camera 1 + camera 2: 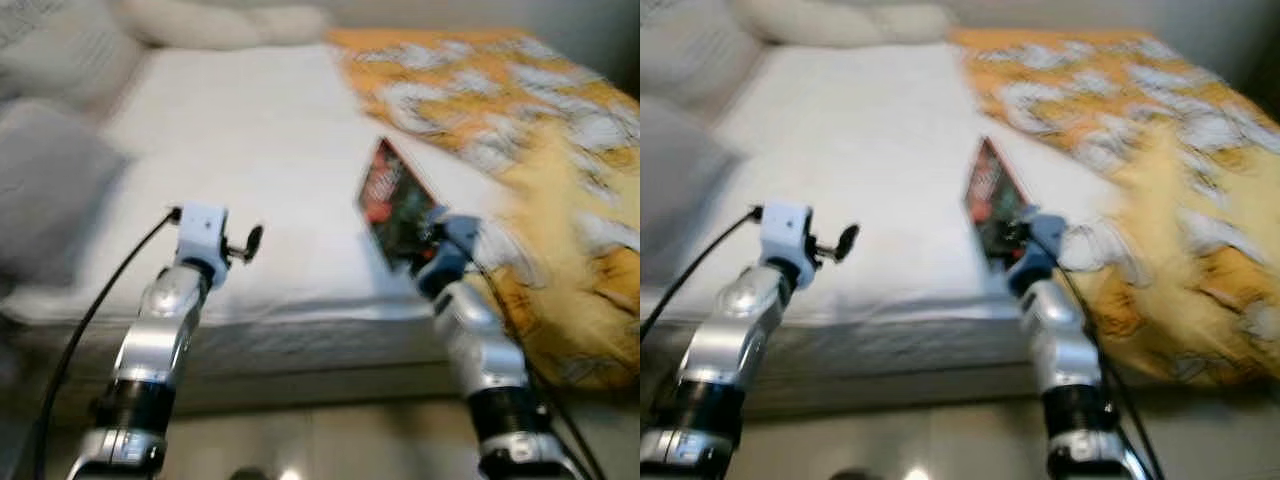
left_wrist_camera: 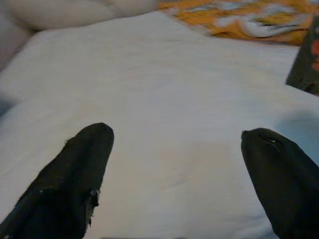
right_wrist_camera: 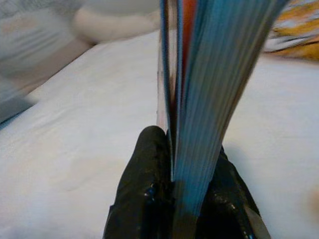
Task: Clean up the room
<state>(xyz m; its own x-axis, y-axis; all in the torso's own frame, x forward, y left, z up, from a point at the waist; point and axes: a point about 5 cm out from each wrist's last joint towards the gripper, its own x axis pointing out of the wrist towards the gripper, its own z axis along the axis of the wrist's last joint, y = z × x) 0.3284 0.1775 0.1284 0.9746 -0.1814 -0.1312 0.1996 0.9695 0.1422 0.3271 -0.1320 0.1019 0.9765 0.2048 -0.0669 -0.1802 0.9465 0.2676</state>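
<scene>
book (image 1: 393, 208) | dark red-green cover | on edge, tilted | above white bed (image 1: 260, 150)

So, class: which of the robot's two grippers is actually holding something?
The right gripper: its black fingers are clamped on the edge of a book held above the white bed. The left gripper hovers open, fingers spread.

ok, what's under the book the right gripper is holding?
The book is clamped edge-on in the right gripper, lifted above the white sheet beside the orange patterned blanket. The sheet directly beneath it is hidden by the book and arm.
</scene>
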